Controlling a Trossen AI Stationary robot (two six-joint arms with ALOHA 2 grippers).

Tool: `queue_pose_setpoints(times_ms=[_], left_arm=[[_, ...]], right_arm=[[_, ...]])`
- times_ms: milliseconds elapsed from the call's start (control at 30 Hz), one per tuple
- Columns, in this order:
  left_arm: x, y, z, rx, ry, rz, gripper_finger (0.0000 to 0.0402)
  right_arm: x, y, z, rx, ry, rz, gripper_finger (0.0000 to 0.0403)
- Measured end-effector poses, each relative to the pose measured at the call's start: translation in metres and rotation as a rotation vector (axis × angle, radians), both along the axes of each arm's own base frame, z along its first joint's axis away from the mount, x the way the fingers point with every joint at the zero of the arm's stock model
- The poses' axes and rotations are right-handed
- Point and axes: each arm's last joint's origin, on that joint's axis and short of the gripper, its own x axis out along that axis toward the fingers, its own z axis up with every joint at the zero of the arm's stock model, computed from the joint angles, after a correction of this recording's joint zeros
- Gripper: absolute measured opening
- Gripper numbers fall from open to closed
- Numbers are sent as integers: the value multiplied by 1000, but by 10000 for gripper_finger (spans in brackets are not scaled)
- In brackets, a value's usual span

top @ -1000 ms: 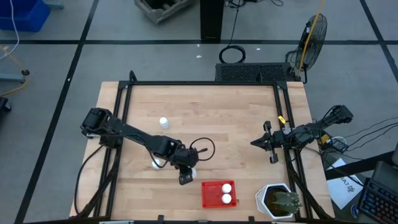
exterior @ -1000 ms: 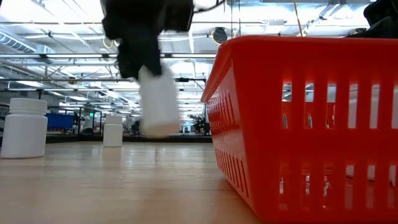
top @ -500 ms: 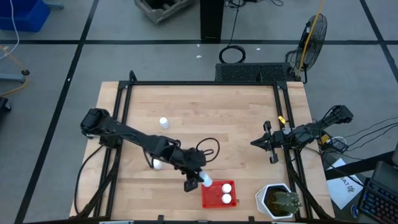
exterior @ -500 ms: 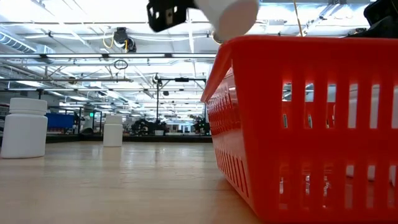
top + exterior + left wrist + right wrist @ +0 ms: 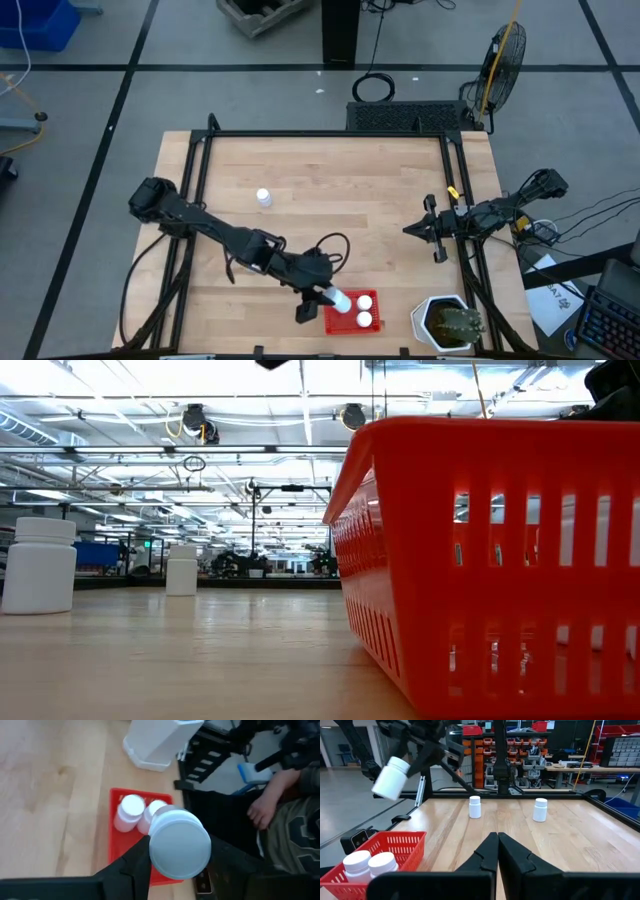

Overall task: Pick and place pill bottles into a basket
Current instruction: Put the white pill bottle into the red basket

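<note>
- Left side of the table: two pill bottles stand upright on the wood, well apart from the basket. In the high view I see only one of them (image 5: 263,198); the low view shows both, a near one (image 5: 39,564) and a far one (image 5: 181,570)
- Left gripper (image 5: 322,300): over the last second I have swung it from the open table, just left of the basket, up and across to the basket's left edge. It is pinching a third bottle (image 5: 337,298), fingers (image 5: 134,865) clamped at the cap end, cap facing the camera in the wrist view
- In the low view the carried bottle has risen out of the top of the picture; a second ago it hung blurred at mid-height beside the basket wall
- The held bottle is tilted, base end over the basket's left part, not yet released
- Basket (image 5: 330,322): red, near the front edge of the table; two bottles already lie inside at its right end (image 5: 365,310), touching each other
- Meaning for the task, my judgement: two in, one about to drop, two left on the table. Next I need to open over the free left half so the bottle falls clear of the rim
- Plant pot (image 5: 447,322): just right of the basket, untouched
- Right gripper (image 5: 432,229): parked at the table's right edge, unmoved; fingers pressed together, holding nothing
</note>
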Motion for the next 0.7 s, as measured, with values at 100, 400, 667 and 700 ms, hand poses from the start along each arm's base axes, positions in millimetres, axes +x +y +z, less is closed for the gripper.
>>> queue_pose_setpoints(times_ms=[100,400,667,700], left_arm=[[0,-3,1,-4,-16,-7,176],[13,-13,-19,22,-9,-38,164],[35,-20,-30,138,171,-43,173],[39,-20,-34,157,202,-40,171]], right_arm=[[0,0,0,0,0,0,2],[0,0,0,0,1,0,4],[1,0,-1,-7,14,0,2],[1,1,-2,-10,18,1,2]])
